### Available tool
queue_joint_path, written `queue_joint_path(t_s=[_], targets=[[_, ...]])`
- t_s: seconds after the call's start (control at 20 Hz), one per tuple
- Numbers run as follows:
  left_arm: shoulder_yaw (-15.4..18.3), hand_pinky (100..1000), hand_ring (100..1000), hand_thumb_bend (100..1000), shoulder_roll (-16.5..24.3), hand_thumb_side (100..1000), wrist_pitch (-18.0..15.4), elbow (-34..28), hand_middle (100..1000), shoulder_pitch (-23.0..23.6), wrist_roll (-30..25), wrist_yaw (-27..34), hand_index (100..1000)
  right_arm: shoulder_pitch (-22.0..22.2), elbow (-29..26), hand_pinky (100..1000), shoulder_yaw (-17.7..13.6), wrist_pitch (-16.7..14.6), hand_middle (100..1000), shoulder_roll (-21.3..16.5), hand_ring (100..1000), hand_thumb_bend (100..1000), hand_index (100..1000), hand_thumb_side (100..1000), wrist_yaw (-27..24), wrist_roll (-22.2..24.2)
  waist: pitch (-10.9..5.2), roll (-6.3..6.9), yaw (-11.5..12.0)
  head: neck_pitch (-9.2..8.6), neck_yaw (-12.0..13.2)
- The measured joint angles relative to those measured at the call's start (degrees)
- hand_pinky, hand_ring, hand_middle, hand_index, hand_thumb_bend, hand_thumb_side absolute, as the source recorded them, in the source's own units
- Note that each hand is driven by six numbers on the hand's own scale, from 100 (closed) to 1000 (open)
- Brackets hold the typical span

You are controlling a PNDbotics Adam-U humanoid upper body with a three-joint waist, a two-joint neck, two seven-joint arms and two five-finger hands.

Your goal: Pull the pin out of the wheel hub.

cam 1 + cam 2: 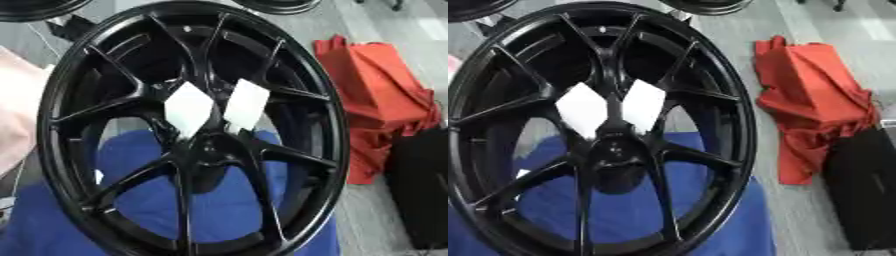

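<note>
No hand is in view, and the black wheel hub [188, 135], heavy and rigid, lies roughly flat over a blue cloth [219, 200]; I cannot make out the pin, presumably near its centre.

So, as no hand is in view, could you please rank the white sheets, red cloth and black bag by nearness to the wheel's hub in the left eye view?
1. White sheets: just above the hub.
2. Red cloth: right, beside the rim.
3. Black bag: lower right, beyond the cloth.
</note>
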Motion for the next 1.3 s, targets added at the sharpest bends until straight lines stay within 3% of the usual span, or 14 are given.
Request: queue_joint_path(t_s=[0.35, 0.8, 1.3], targets=[[-0.3, 802, 611, 100, 0.0, 663, 0.1, 0.0, 557, -0.2, -0.2, 0.3, 683, -4.1, -0.1, 882, 4.9, -6.7, 726, 0.9, 760, 124, 773, 250, 2.3, 6.7, 0.1, -0.06, 0.3, -0.9, -0.2], [-0.3, 803, 610, 100, 0.0, 665, 0.2, 0.0, 557, -0.2, -0.4, 0.6, 683, -10.4, 6.4, 869, 9.7, -15.4, 721, 4.5, 754, 166, 776, 256, 2.4, 15.4, 0.1, 0.24, 0.6, -1.14, -1.3], [-0.6, 805, 607, 100, 0.0, 668, 0.4, 0.0, 556, -0.2, -0.6, 0.7, 682, -9.0, 9.4, 851, 9.8, -23.5, 727, 5.4, 748, 278, 793, 255, 0.7, 23.7, 0.57, 0.11, 1.0, -2.88, -0.4]])
